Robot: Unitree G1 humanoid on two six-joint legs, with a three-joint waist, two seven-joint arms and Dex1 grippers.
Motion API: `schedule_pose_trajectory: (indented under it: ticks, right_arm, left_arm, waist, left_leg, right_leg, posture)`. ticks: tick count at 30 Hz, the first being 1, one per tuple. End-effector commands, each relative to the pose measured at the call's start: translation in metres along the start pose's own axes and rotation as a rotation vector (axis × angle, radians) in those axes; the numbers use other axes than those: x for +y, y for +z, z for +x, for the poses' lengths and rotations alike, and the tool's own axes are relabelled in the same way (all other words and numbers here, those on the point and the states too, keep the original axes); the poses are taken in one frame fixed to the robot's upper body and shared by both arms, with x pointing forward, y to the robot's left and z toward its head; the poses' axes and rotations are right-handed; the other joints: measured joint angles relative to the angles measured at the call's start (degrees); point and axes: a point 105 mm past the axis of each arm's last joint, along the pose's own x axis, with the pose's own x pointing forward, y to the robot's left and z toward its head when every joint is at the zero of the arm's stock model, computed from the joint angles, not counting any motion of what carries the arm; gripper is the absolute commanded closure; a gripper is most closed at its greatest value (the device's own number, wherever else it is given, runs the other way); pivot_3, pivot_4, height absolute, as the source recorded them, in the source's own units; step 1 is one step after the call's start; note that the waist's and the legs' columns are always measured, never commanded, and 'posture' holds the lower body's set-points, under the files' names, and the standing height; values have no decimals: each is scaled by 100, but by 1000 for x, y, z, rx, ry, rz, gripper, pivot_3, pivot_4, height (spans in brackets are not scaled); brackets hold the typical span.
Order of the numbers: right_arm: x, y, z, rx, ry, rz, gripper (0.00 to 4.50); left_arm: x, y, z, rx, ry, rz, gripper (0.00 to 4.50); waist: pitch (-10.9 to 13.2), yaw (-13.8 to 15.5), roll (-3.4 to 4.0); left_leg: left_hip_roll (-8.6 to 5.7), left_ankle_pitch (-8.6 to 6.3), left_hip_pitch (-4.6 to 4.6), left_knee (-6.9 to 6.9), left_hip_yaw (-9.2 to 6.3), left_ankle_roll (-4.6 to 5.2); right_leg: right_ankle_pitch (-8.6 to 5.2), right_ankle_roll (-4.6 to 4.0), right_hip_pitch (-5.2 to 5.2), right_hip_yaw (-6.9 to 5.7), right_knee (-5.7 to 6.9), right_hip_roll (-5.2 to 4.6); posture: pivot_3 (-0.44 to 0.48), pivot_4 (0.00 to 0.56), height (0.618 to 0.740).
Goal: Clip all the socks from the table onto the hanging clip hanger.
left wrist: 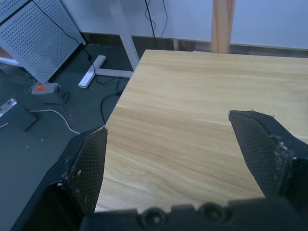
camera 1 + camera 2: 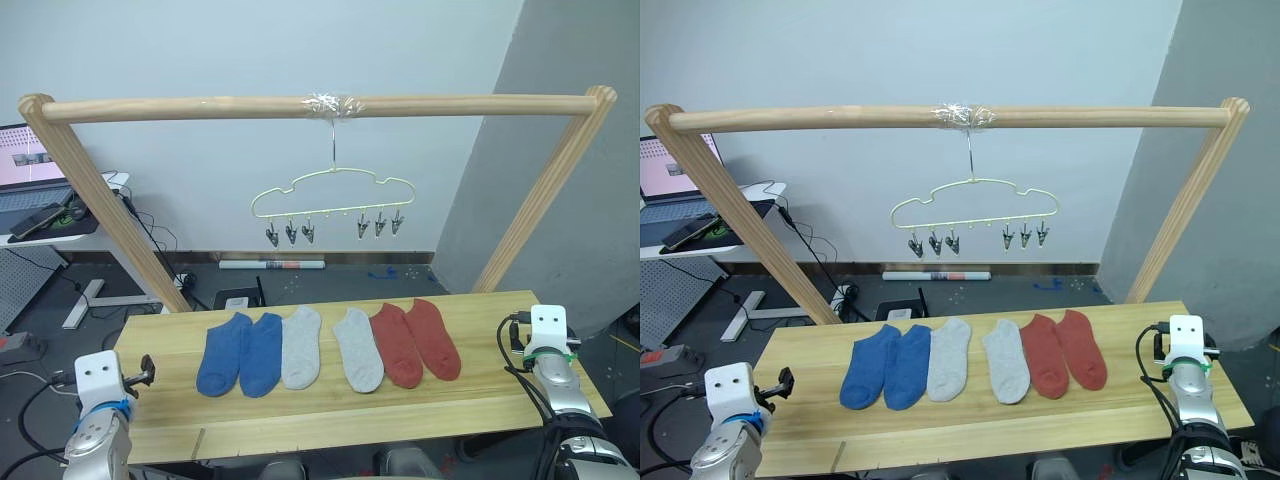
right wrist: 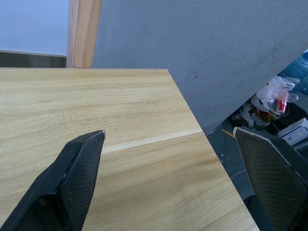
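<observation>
The long bench (image 2: 330,425) of pale wooden planks spans the lower part of the head views, and above it a thick wooden pole frame (image 2: 200,107) crosses the upper part. From the middle of the pole hangs the thin pale-yellow wire clip hanger (image 2: 333,195) with a wavy top; its six small metal clips sit in two groups of three, all empty. Six short knit socks lie flat in a row at the centre of the bench, toes toward the robot: two blue socks (image 2: 241,353) touching on the left, two light grey socks (image 2: 301,347) in the middle with a narrow gap between them, two rust red socks (image 2: 416,342) touching on the right. Judged from the fabric, each sock is light, limp and not fragile; it will droop when lifted, so take hold at the cuff edge nearest the frame, leaving a free edge for a clip. The left pincer (image 1: 178,154) is open and empty over the bench's left corner. The right pincer (image 3: 173,168) is open and empty over the right corner.
</observation>
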Motion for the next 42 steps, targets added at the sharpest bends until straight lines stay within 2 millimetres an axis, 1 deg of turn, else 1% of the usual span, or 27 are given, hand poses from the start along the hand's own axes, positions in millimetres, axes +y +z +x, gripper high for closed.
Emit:
schedule_pose_trajectory:
  ticks: [1,4,6,8,10,13,14,16,18,19,22,23,25,28,32,35,37,42]
  right_arm:
    - [-5,23,3,-79,-12,21,0]
    - [0,27,2,-103,18,0,0]
    - [6,33,1,-131,55,-13,0]
    - [27,58,-5,-229,202,-12,0]
    - [40,75,-12,-298,309,-16,0]
    - [72,116,-35,-418,587,37,0]
    - [78,125,-42,-442,650,51,0]
    - [85,134,-50,-468,715,53,0]
    - [96,152,-65,-524,820,50,0]
    - [99,159,-71,-544,857,55,0]
    - [111,184,-90,-615,951,62,0]
    - [116,191,-96,-635,972,54,0]
    - [123,201,-108,-663,1016,47,0]
    - [133,210,-125,-682,1090,60,0]
    - [143,216,-147,-707,1197,53,0]
    - [148,227,-161,-733,1245,51,0]
    - [150,233,-168,-747,1264,52,0]
    - [156,243,-186,-778,1322,37,0]
  left_arm:
    - [7,15,2,-59,9,-3,27]
    - [4,20,-2,-100,-41,-17,27]
    - [1,28,-7,-145,-78,-21,27]
    - [-18,55,-19,-247,-172,3,27]
    - [-31,71,-27,-298,-232,26,27]
    - [-67,96,-39,-366,-378,19,27]
    - [-78,101,-43,-381,-414,0,27]
    - [-90,106,-49,-388,-453,-8,27]
    - [-110,116,-54,-418,-511,-5,27]
    - [-116,120,-55,-428,-528,-14,27]
    - [-144,136,-63,-484,-623,-17,27]
    - [-153,141,-66,-501,-654,-23,210]
    - [-165,149,-69,-525,-687,-33,621]
    - [-179,156,-69,-540,-723,-28,1521]
    - [-194,159,-64,-539,-734,-28,2752]
    - [-205,164,-59,-549,-748,-38,2752]
    - [-211,165,-57,-551,-763,-42,2752]
    - [-228,169,-53,-559,-794,-54,2752]
  waist:
    - [1,1,-1]
    - [1,-2,-2]
    - [1,-8,-2]
    - [11,-10,-13]
    - [18,-6,-21]
    - [24,8,-12]
    - [25,13,-10]
    - [23,38,-12]
    - [31,72,-16]
    - [43,88,-15]
    - [94,101,-17]
    - [110,101,-14]
    - [134,98,-10]
    - [187,94,-18]
    - [282,93,-20]
    - [339,86,-21]
    - [397,79,-23]
    - [484,5,-22]
  left_leg:
    - [0,0,0,0,0,0]
    - [0,0,0,0,1,0]
    - [0,0,0,0,1,0]
    - [2,-1,-3,0,2,-1]
    - [4,-1,-8,-2,1,-1]
    - [4,-1,-7,-1,3,-1]
    - [3,0,-5,0,3,-1]
    - [3,0,-4,1,3,-1]
    - [3,-1,-5,0,1,-1]
    - [3,-1,-8,-1,1,-1]
    - [3,-1,-12,-1,0,-1]
    - [3,-1,-15,0,1,-1]
    - [2,-1,-15,1,6,-1]
    - [3,-3,-16,-1,5,-3]
    - [3,-3,-48,-1,2,-3]
    - [2,-3,-58,0,0,-3]
    - [2,-3,-61,1,-3,-3]
    - [3,-3,-76,2,-8,-3]
  right_leg:
    - [0,0,0,0,0,0]
    - [0,0,0,0,0,0]
    - [0,0,-1,1,0,0]
    - [0,-1,-5,1,0,0]
    - [0,-1,-11,1,1,0]
    - [0,-1,-8,3,2,0]
    - [0,-1,-5,3,1,0]
    - [0,-1,-3,2,2,0]
    - [-1,0,-3,-1,0,0]
    - [-2,3,-7,-1,1,1]
    - [-3,4,-14,-2,4,2]
    - [-3,4,-19,-1,4,2]
    - [-3,4,-19,3,4,2]
    - [-4,5,-21,2,2,2]
    - [-4,9,-46,0,2,2]
    - [-1,13,-52,-1,0,2]
    - [9,32,-53,-4,1,2]
    - [13,39,-62,-9,-1,2]
  posture:
    - [58,0,740]
    - [54,0,740]
    - [53,0,740]
    - [51,0,740]
    - [55,0,740]
    - [55,0,740]
    - [55,0,740]
    - [52,2,740]
    - [46,13,740]
    - [44,18,740]
    - [33,39,740]
    - [30,43,740]
    - [19,59,740]
    - [2,76,740]
    - [-24,100,740]
    - [-41,111,740]
    - [-51,120,740]
    - [-76,138,740]
